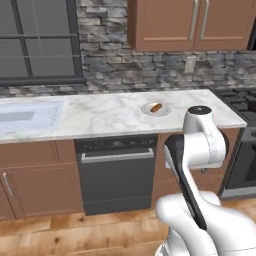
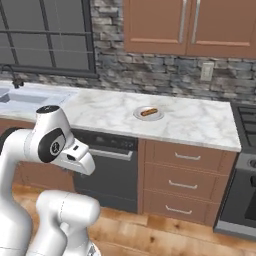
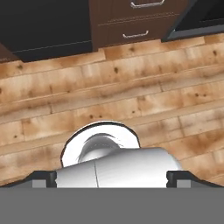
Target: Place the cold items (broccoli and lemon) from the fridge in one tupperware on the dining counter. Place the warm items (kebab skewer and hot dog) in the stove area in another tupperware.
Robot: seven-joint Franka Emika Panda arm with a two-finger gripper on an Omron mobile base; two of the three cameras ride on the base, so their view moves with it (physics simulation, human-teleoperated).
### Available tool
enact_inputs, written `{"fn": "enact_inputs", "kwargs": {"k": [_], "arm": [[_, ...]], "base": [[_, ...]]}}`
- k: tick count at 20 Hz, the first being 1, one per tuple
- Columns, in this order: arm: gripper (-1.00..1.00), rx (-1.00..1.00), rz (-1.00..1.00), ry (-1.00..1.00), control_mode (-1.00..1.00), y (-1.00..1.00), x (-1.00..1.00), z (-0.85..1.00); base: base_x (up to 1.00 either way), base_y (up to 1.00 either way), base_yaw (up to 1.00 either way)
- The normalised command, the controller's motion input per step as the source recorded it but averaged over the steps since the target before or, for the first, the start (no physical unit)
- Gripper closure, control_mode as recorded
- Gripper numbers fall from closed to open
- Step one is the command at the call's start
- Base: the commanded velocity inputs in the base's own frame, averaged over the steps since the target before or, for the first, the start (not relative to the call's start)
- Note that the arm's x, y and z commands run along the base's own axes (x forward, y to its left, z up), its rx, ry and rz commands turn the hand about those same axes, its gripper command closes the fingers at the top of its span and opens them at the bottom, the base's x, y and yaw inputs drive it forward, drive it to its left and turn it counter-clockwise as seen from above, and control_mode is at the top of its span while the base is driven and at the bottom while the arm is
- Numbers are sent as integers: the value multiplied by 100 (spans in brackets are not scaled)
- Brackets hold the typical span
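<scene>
the hot dog (image 1: 156,107) lies on a small white plate (image 1: 148,110) on the marble counter (image 1: 100,117), near the stove (image 1: 245,100) and well apart from the sink (image 1: 27,116). the gripper (image 3: 112,178) points down at the wood floor (image 3: 131,96), its fingers (image 3: 43,178) spread wide apart and empty. no writing or labels can be read anywhere.

Worktop (image 1: 100,117) mostly bare: wide open marble all round the small plate (image 1: 155,109) with the hot dog (image 1: 156,107). Sink (image 1: 27,116) at left end, stove (image 2: 247,122) at right. Upper cabinets (image 2: 190,27) cap the headroom along the stone wall.
</scene>
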Motion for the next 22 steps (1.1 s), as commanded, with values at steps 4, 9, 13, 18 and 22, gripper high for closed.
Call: {"fn": "enact_inputs", "kwargs": {"k": [4,9,13,18,22], "arm": [[-100,0,0,0,100,0,0,0],[-100,0,0,0,100,0,0,0],[-100,0,0,0,100,0,0,0],[-100,0,0,0,100,0,0,0],[-100,0,0,0,100,0,0,0]], "base": [[55,-80,7],[100,-4,0],[51,8,0],[60,-1,0],[46,0,0]]}}
